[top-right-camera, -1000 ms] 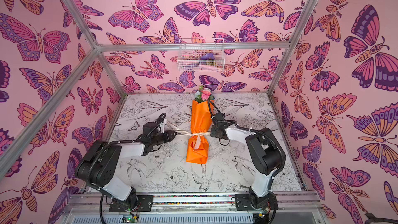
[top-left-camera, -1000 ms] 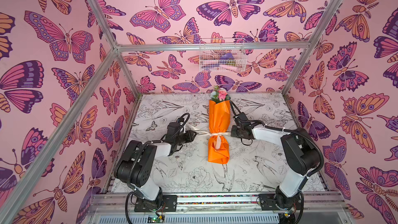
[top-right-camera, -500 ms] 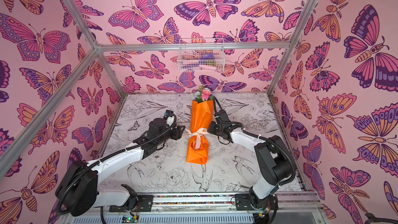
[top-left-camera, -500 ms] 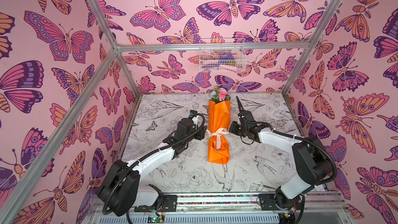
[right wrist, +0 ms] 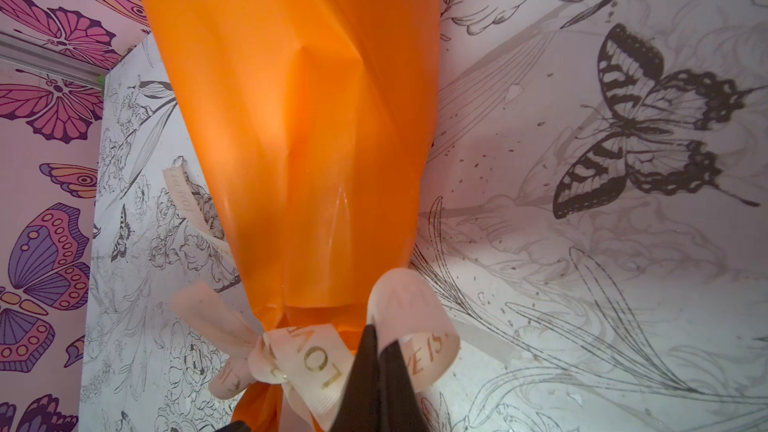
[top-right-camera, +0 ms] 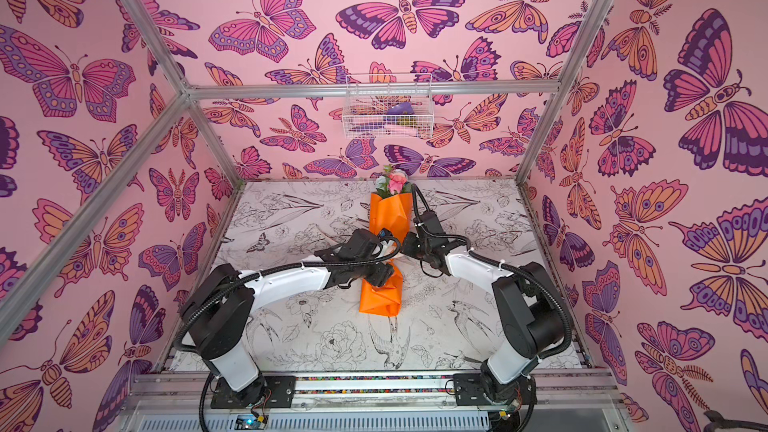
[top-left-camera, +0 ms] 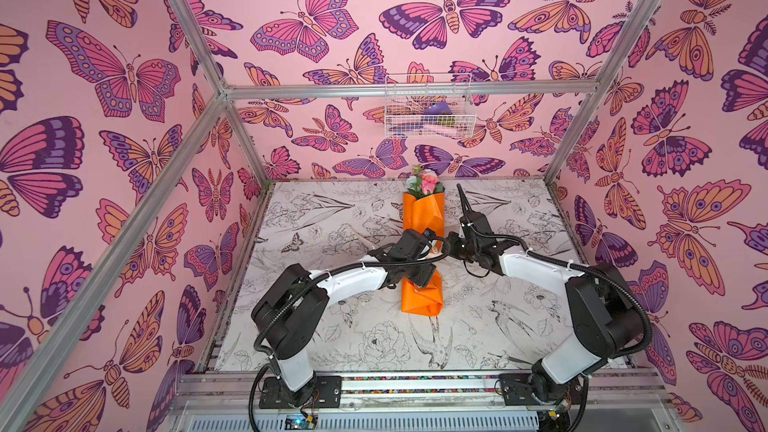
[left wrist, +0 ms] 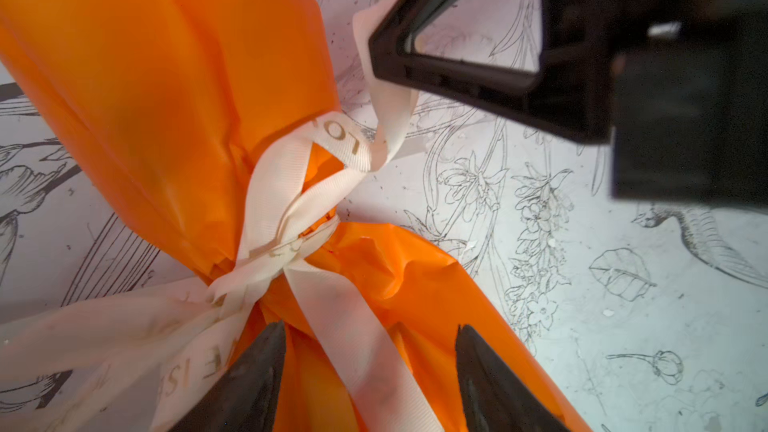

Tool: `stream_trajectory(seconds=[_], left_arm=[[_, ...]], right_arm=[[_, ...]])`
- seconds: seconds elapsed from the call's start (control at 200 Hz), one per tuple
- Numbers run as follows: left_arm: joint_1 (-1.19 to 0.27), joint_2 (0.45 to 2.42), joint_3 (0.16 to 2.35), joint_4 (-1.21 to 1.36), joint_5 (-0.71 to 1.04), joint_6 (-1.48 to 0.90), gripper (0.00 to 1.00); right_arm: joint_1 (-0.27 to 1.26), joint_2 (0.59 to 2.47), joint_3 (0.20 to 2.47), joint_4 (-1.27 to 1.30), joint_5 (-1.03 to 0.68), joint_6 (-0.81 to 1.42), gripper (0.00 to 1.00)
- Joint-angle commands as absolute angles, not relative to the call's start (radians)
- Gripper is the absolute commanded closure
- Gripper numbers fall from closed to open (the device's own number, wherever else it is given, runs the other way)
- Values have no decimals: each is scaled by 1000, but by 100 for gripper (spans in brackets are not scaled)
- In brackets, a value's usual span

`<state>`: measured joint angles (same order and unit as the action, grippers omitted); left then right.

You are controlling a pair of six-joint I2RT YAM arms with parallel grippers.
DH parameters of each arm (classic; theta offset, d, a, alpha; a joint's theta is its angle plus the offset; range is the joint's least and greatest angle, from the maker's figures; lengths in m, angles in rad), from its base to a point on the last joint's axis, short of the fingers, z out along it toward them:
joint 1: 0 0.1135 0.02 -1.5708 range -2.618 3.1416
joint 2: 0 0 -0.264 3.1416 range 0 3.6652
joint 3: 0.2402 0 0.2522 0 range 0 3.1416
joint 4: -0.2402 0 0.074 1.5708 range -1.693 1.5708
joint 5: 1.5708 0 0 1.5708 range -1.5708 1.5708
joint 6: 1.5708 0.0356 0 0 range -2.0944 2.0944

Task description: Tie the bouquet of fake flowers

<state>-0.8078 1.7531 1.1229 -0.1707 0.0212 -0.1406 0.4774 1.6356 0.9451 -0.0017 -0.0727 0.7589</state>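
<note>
The bouquet of fake flowers (top-left-camera: 424, 211) (top-right-camera: 388, 214) lies lengthwise mid-table in both top views, wrapped in orange paper, its pink and white blooms (top-left-camera: 424, 182) at the far end. A cream lettered ribbon (left wrist: 266, 259) is knotted round its waist. My left gripper (left wrist: 370, 328) hovers over the waist, open, with one loose ribbon strand (left wrist: 353, 351) lying between its fingers, ungripped. My right gripper (right wrist: 380, 336) is shut on a loop of the ribbon (right wrist: 415, 305) on the bouquet's right side. In both top views the arms hide the knot.
A white wire basket (top-left-camera: 428, 112) holding a few items hangs on the back wall. Aluminium frame posts (top-left-camera: 245, 151) stand at the table's corners, with butterfly walls close on three sides. A free ribbon tail (right wrist: 183, 201) lies on the table beside the paper.
My left gripper has come in from the left of the bouquet to above its waist and its jaws have opened. The right gripper has stayed shut on the ribbon.
</note>
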Motion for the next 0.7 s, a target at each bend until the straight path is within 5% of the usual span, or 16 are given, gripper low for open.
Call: stream_trajectory(seconds=[0.0,0.2,0.33,0.486,0.576,0.691], left_arm=[[-815,1801,1153,-252,-38,-133,28],[-820,1861,1185,-277,-87,-125,27],[-821,1877,1191,-281,-101,-133,46],[-821,1847,1189,-280,-121,-137,53],[-821,1822,1183,-279,-142,-137,69],[-821,1793,1183,-279,-152,-141,70]], right_arm=[[476,1654,946,14,-81,767,100],[476,1659,946,16,-86,767,100],[476,1664,946,21,-90,770,100],[476,1675,947,25,-95,772,100],[476,1679,947,29,-95,773,100],[476,1686,947,35,-100,775,100]])
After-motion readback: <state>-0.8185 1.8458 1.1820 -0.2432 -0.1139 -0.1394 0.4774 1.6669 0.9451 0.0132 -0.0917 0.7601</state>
